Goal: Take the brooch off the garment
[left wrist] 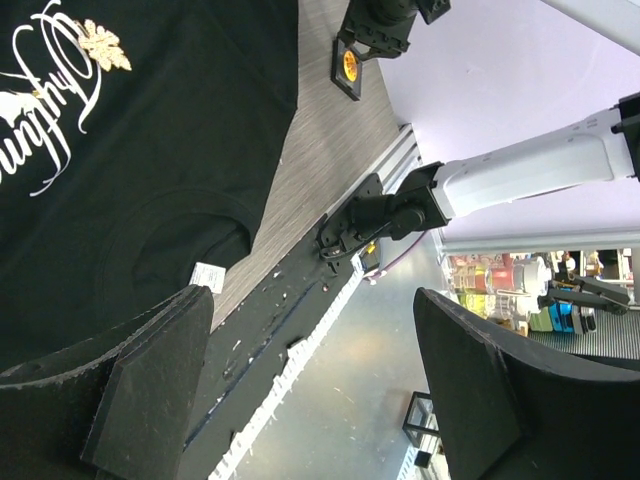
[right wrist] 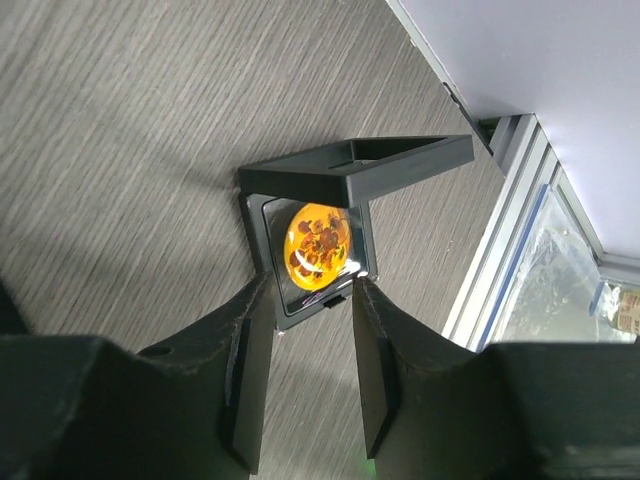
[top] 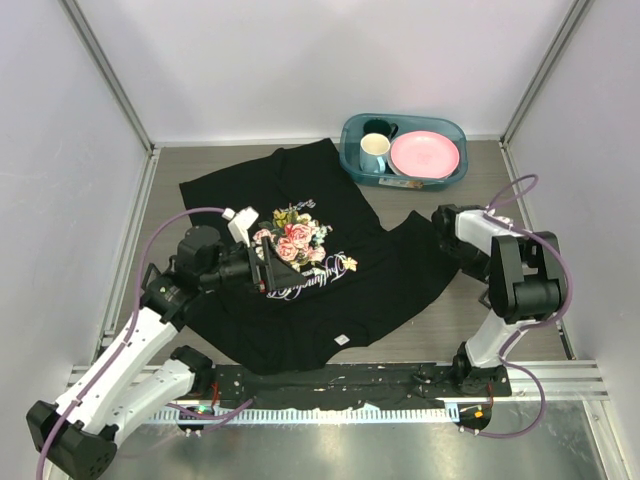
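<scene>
The garment [top: 400, 270] is a black T-shirt with a pink-rose print, spread flat on the table; it also shows in the left wrist view [left wrist: 150, 150]. The brooch [right wrist: 318, 245] is a small gold leaf. It lies on the shirt, at the end of the white lettering, and also shows in the left wrist view [left wrist: 350, 65]. My right gripper [right wrist: 310, 287] is open, its fingertips at a black square case's near corners, by the shirt's right edge [top: 440, 222]. My left gripper [left wrist: 320, 400] is wide open and empty above the print [top: 265, 265].
A teal basin [top: 350, 135] at the back right holds a mug [top: 374, 152] and a pink plate [top: 425, 155]. A small white label [top: 342, 340] lies on the shirt's collar. The metal rail [top: 400, 380] runs along the near edge. White walls enclose the table.
</scene>
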{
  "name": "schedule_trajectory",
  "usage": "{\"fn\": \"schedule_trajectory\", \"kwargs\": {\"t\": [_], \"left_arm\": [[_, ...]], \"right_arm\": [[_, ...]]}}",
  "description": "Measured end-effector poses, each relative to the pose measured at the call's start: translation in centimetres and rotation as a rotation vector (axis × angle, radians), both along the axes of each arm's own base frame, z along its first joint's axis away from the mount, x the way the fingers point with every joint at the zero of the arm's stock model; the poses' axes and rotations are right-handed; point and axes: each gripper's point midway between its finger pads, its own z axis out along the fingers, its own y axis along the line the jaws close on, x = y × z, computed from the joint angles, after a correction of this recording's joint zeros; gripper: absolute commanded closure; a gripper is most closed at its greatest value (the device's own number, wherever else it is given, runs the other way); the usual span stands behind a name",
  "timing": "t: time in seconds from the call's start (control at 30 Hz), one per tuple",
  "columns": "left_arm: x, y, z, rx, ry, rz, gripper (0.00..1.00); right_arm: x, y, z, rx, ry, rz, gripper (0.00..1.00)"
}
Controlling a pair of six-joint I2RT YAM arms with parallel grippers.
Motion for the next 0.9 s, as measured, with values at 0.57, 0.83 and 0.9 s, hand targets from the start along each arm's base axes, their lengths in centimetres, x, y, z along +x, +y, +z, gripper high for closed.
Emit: {"fn": "schedule_trajectory", "kwargs": {"t": [0.57,0.83,0.9], "left_arm": [[3.2,1.8,-2.4,0.108,0.012,0.204,0.17],[6.3,0.5,-7.3,0.075,0.121,0.293,0.48],[7.5,-0.5,-9.7,0.09,0.177,0.296,0.52]], "right_arm": [[6.8,17.2,6.0,0.526,-0.45,0.717,0.44],[8.0,29.4,2.1,0.834,-0.367,1.071,0.45],[7.4,31.8,0.5,0.824,-0.297,1.151,0.48]]}}
